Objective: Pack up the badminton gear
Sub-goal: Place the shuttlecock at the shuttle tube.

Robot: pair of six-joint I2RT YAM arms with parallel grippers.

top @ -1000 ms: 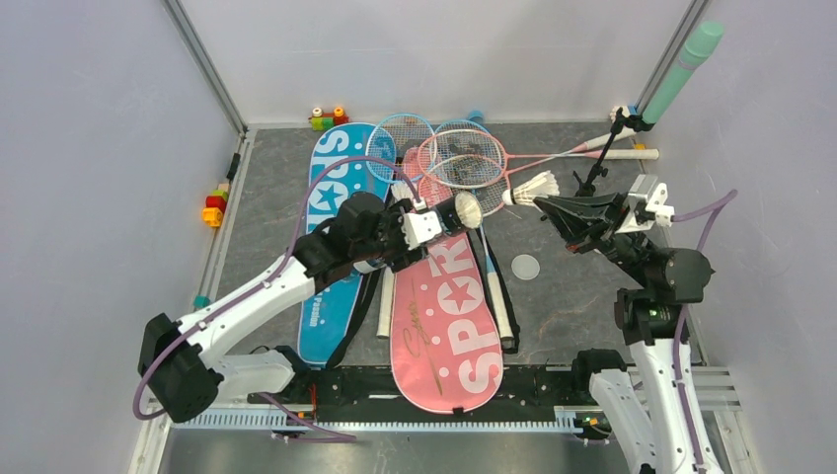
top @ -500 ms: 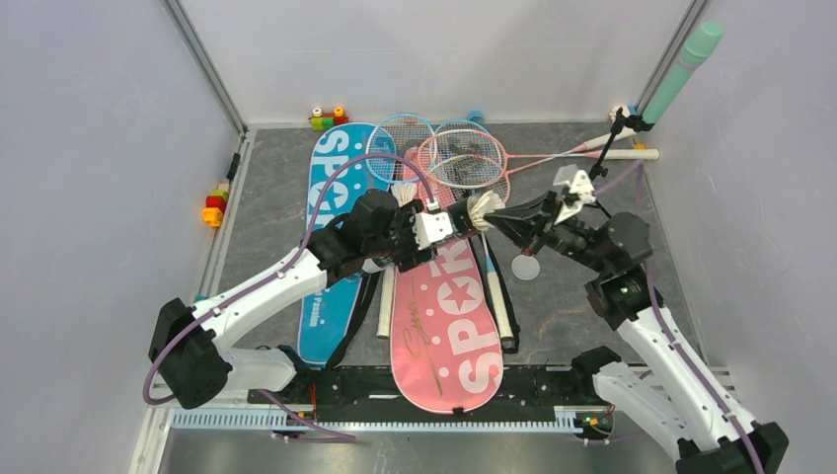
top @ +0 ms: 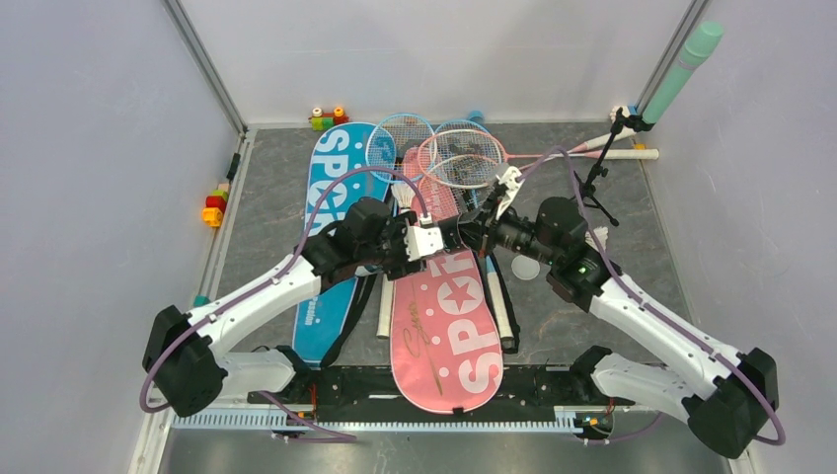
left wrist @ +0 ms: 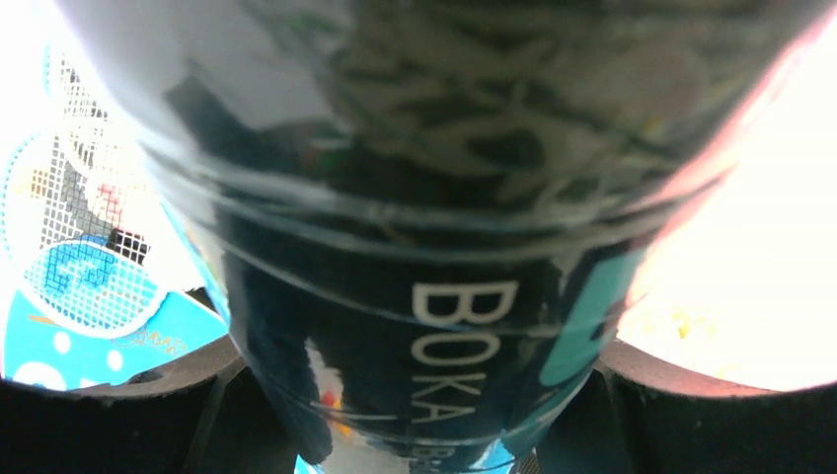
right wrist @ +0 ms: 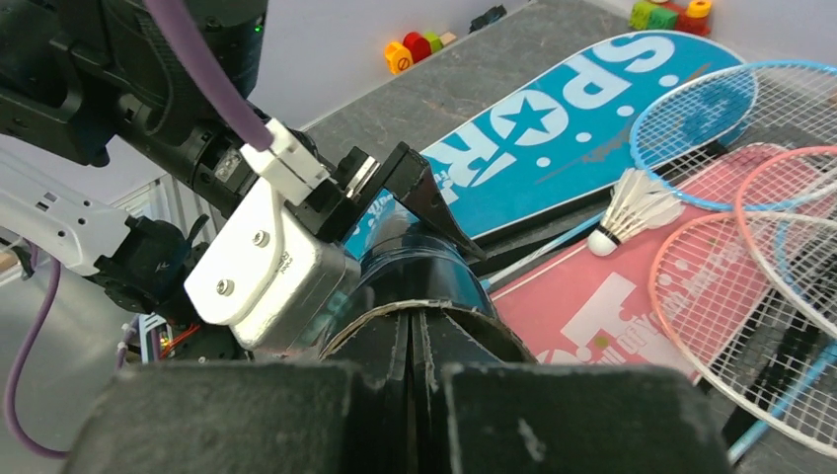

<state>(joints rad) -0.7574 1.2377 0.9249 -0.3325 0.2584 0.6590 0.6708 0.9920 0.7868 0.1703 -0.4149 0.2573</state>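
Left wrist view is showing the dark tube filling the frame. It is glossy and cylindrical, with "BOKA" running down it in white letters and a teal patch beside them. The left end effector is gripping this tube across its body, jaws standing wide around it. It is holding the tube roughly level above the pink bag at the centre of the top view. That bag is reading "SPOR", with a star in the O; the blue bag to its left is carrying the same lettering in white.

A second ago the right end effector was sitting at the right of the frame with a white shuttlecock at its tips. Now it is lying at centre frame, fingers pressed flat together and poking into the tube's open, cardboard-edged mouth, and that shuttlecock is no longer showing. The left arm is sitting almost where it was.

Another feathered shuttlecock is lying on the pink bag. It is resting beside the stringed oval heads of the pink racket and blue racket, over the dark mottled surface.
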